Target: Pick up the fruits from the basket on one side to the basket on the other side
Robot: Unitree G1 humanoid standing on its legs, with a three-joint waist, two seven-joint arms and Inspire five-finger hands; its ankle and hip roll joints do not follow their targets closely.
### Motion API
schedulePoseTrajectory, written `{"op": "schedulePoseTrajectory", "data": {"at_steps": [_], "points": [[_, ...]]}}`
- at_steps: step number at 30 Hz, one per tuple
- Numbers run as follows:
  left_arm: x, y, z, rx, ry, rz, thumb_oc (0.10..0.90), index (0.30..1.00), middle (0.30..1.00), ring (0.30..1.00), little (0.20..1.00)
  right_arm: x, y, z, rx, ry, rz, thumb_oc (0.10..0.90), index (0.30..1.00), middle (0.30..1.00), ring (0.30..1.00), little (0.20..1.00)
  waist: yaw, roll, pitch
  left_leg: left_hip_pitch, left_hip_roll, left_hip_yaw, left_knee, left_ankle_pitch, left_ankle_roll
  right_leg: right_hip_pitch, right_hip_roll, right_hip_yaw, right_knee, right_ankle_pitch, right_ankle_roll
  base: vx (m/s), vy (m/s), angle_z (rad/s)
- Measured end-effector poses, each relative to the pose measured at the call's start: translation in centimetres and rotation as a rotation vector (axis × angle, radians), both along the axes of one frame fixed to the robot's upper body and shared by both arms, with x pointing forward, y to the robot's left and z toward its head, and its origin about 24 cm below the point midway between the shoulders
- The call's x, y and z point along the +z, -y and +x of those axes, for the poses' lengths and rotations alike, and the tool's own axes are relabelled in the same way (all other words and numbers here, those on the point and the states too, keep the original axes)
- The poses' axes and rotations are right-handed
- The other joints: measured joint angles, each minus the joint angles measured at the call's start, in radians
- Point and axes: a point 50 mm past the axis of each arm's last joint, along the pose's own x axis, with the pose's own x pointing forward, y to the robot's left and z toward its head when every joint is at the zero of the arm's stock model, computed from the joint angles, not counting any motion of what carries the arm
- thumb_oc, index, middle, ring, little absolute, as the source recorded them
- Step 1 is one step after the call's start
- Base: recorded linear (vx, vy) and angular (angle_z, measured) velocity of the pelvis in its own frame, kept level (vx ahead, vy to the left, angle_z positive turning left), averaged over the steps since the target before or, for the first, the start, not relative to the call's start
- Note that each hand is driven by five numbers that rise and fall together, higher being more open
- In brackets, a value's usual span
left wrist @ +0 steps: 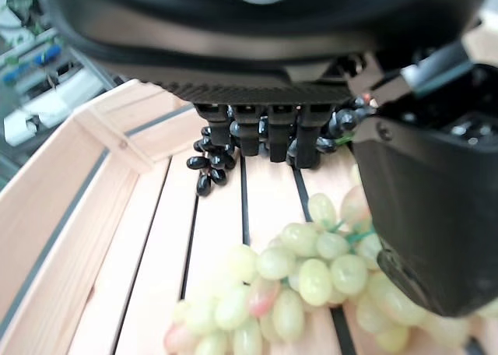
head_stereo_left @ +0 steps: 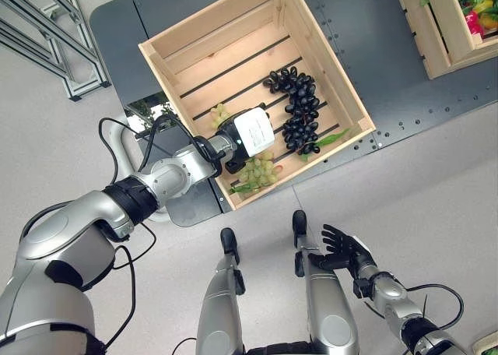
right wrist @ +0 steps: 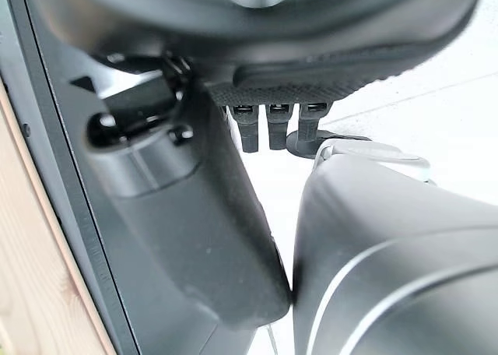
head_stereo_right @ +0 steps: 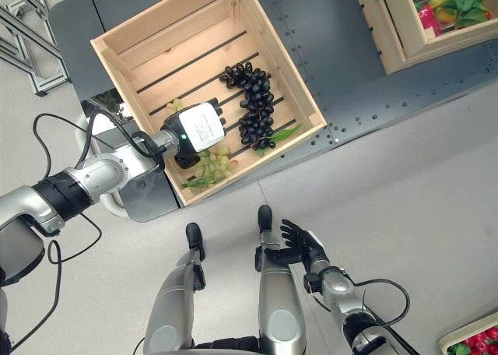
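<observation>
Bare slats beyond black grapes [head_stereo_left: 299,110] (crate walls [head_stereo_left: 331,63] all round).

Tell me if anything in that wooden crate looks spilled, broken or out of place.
Nothing stands out. The black grapes and green grapes lie whole on the slats of the wooden crate, which sits flat. The left hand hovers open over the green bunch.

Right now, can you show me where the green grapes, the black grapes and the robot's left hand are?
green grapes [left wrist: 299,273], left wrist view, middle of the bunch.
black grapes [head_stereo_left: 299,110], left eye view, middle of the bunch.
left hand [head_stereo_left: 250,135], left eye view, white back of the hand over the crate.
</observation>
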Motion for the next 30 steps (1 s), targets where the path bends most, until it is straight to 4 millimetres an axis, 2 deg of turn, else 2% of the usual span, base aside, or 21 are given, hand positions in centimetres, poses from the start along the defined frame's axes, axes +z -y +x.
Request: {"op": "schedulePoseTrajectory", "data": {"at_steps": [7, 11, 18, 25, 26, 27, 30], "points": [[-0.3, 0.7, 0.7, 0.033, 0.084, 0.041, 0.8, 0.9, 0.9, 0.9, 0.9, 0.3, -0.8, 0.5, 0.015, 0.023, 0.019, 0.8, 0.9, 0.9, 0.9, 0.9, -0.003, -0.007, 0.001, -0.017, 0.002, 0.001, 0.03, -0.023, 0.0, -0.008, 0.002, 0.002, 0.006, -0.002, -0.001, 0.0, -0.007, -0.01], [-0.7, 0.5, 1.4, 0.106, 0.111, 0.061, 0.8, 0.9, 0.9, 0.9, 0.9, 0.8, -1.7, 1.2, 0.024, 0.049, 0.041, 0.8, 0.9, 0.9, 0.9, 0.9, -0.006, -0.028, 0.0, -0.043, 0.002, 0.001, 0.052, -0.027, 0.001, -0.037, 0.001, 0.007, 0.03, -0.01, -0.002, 0.0, 0.0, 0.0], [-1.0, 1.4, 1.5, 0.159, 0.109, 0.105, 0.8, 0.9, 0.9, 0.9, 0.9, 1.0, -1.9, 1.5, 0.009, 0.064, 0.038, 0.8, 0.9, 0.9, 0.9, 0.9, -0.013, -0.03, 0.0, -0.064, 0.002, 0.004, 0.063, -0.031, 0.006, -0.056, -0.001, 0.01, 0.035, -0.014, -0.001, 0.0, 0.0, 0.0], [-0.3, 2.7, 1.3, 0.304, 0.087, 0.196, 0.8, 0.9, 0.9, 0.9, 0.9, 1.5, -2.2, 2.1, 0.012, 0.087, 0.042, 0.8, 0.9, 0.9, 0.9, 0.9, -0.04, -0.032, -0.001, -0.088, 0.001, 0.007, 0.069, -0.032, 0.007, -0.08, -0.002, 0.012, 0.037, -0.009, 0.005, 0.0, -0.004, -0.01], [-0.3, 3.1, 1.3, 0.315, 0.087, 0.206, 0.557, 0.535, 0.535, 0.535, 0.535, 1.6, -2.3, 2.2, 0.012, 0.091, 0.042, 0.8, 0.9, 0.9, 0.9, 0.9, -0.041, -0.032, -0.001, -0.088, 0.001, 0.007, 0.069, -0.032, 0.007, -0.08, -0.002, 0.011, 0.037, -0.007, 0.002, 0.0, 0.0, 0.0], [-0.3, 3.3, 1.3, 0.325, 0.092, 0.217, 0.4, 0.3, 0.3, 0.3, 0.3, 1.7, -2.3, 2.3, 0.009, 0.094, 0.046, 0.8, 0.9, 0.9, 0.9, 0.9, -0.041, -0.032, -0.001, -0.088, 0.001, 0.007, 0.069, -0.032, 0.007, -0.08, -0.002, 0.011, 0.037, -0.006, 0.0, 0.0, 0.0, 0.0], [-0.3, 3.5, 1.3, 0.331, 0.095, 0.222, 0.4, 0.3, 0.3, 0.3, 0.3, 1.9, -2.3, 2.5, -0.007, 0.102, 0.062, 0.8, 0.9, 0.9, 0.9, 0.9, -0.042, -0.032, -0.001, -0.088, 0.001, 0.007, 0.069, -0.032, 0.006, -0.08, -0.002, 0.011, 0.037, -0.006, 0.0, 0.0, 0.0, 0.0]]}}
